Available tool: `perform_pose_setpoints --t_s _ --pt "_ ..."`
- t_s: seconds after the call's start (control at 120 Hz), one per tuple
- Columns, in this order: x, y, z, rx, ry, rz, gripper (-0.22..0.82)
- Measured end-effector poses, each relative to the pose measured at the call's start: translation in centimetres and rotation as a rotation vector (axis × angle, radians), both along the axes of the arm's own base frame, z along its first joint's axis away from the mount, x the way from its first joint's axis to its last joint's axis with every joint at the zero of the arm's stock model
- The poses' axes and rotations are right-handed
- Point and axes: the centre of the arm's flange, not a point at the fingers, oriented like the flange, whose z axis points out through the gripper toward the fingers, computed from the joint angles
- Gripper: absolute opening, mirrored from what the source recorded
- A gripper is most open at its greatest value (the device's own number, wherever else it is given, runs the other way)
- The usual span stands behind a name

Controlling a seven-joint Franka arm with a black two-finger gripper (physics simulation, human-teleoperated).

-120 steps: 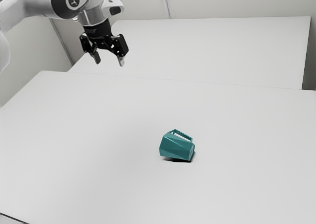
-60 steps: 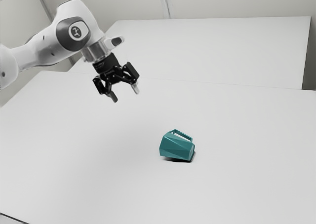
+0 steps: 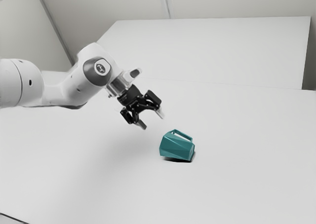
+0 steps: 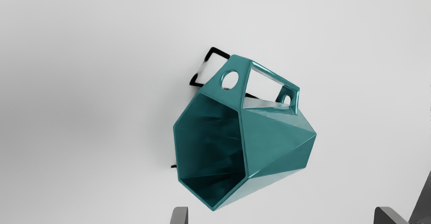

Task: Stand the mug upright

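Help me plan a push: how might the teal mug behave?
The mug would probably rock from facet to facet rather than roll freely, given its flat-sided body. Its hollow inside suggests modest weight; its shiny faces may be slippery.

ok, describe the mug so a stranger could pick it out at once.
Over the broad white table hangs the open gripper; past and below it, toward the exterior view's right, a faceted mug lies on its side, mouth toward the arm. Its angular handle and teal colour set it apart from the white arm and black gripper.
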Motion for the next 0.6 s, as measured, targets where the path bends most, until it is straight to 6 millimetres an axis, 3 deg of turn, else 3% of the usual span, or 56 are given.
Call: perform_pose_setpoints --t_s 0.242,0.6 --pt "0.6 -0.6 -3.6 -0.067 -0.048 -0.013 0.60" --pt "0.5 -1.5 -6.7 -0.159 -0.065 -0.091 0.60"
